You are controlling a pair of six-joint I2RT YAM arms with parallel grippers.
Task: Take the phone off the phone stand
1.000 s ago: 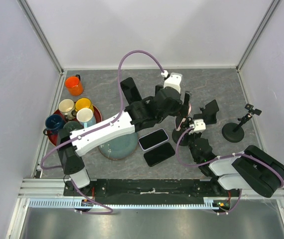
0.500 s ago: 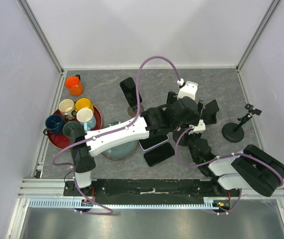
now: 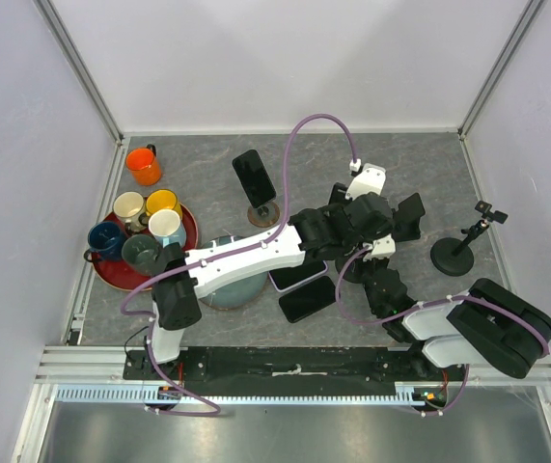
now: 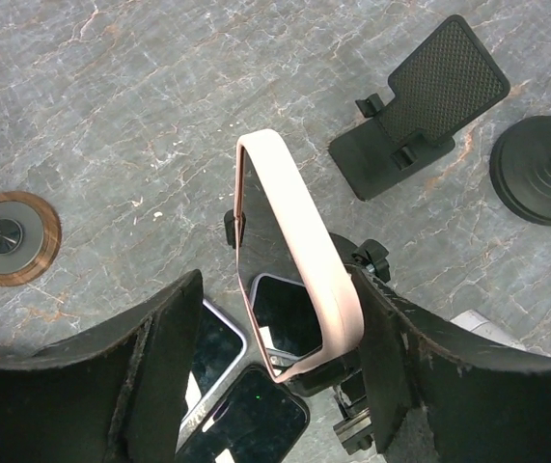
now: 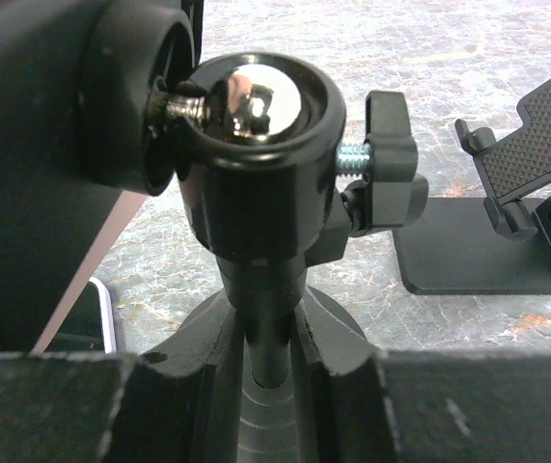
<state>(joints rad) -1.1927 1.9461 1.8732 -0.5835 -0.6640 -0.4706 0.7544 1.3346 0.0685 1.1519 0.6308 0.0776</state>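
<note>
1. left gripper [image 4: 275, 289]: jaws spread either side of the phone [image 4: 299, 251], which is pink-cased, edge-on and mounted on the phone stand [image 5: 256, 164]; its long axis runs along the gap.
2. right gripper [image 5: 261, 381]: jaws pinching the phone stand's stem.
3. the left arm, above the phone stand, is nearer the phone.
4. no writing can be read.

An orange mug [image 3: 144, 165] stands near a red tray [image 3: 111, 273] holding five other mugs [image 3: 162, 203].
</note>
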